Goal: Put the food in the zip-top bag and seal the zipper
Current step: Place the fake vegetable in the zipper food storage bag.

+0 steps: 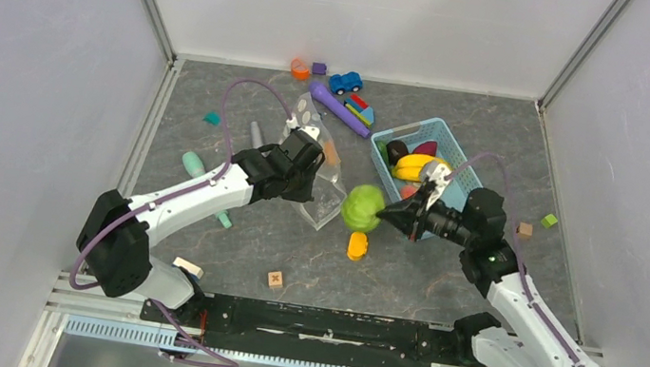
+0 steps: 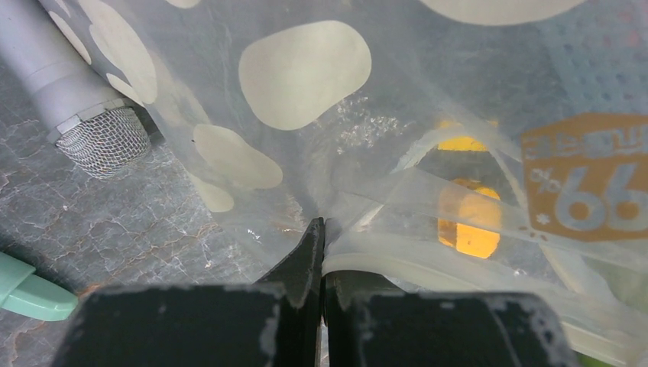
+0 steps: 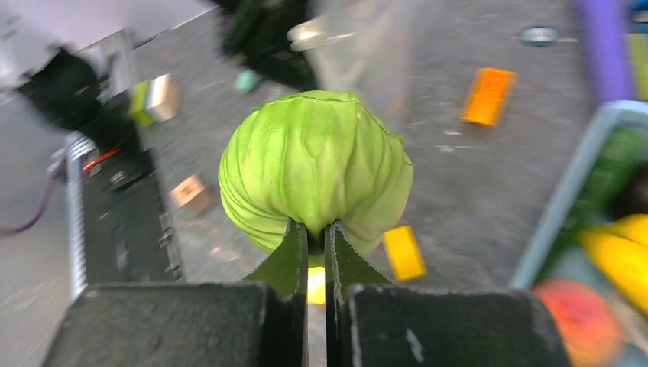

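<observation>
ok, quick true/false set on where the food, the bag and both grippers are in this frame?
1. The right gripper is shut on the green cabbage. True.
2. The cabbage is inside the zip-top bag. False: it is outside the bag, held between the bag and the blue basket.
3. The left gripper is shut on the bag's edge. True.
4. The banana bunch lies on the bare table. False: it sits in the blue basket with other food.
</observation>
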Controlling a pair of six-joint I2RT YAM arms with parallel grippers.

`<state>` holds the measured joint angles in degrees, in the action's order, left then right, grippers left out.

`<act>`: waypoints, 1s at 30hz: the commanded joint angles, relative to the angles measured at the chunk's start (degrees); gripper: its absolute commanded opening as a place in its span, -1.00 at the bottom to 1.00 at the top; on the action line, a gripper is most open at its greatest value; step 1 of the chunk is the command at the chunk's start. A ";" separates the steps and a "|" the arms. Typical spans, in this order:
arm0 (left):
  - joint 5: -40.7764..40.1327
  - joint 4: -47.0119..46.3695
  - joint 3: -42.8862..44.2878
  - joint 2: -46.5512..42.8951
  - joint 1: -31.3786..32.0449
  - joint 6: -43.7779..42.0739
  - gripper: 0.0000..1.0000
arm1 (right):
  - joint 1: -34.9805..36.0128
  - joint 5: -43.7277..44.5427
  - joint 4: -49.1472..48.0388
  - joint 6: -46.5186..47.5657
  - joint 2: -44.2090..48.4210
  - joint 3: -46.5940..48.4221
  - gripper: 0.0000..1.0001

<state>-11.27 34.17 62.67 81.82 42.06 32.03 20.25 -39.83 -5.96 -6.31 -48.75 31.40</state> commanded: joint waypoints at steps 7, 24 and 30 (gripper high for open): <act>4.80 -2.33 -0.78 -3.54 -0.07 0.80 -0.96 | 13.14 -10.05 -9.57 2.26 -5.24 -3.00 -1.00; 4.24 -1.91 -1.07 -6.80 4.06 -0.29 -0.96 | 15.15 16.70 -22.08 -16.58 -17.89 2.94 -1.00; 5.33 -1.92 -0.89 -7.17 4.86 -0.52 -0.96 | 17.11 26.14 -29.83 -22.84 -18.76 0.09 -1.00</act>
<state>-8.36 33.34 61.47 76.38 45.47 32.01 35.90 -24.27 -23.75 -23.46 -67.07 31.77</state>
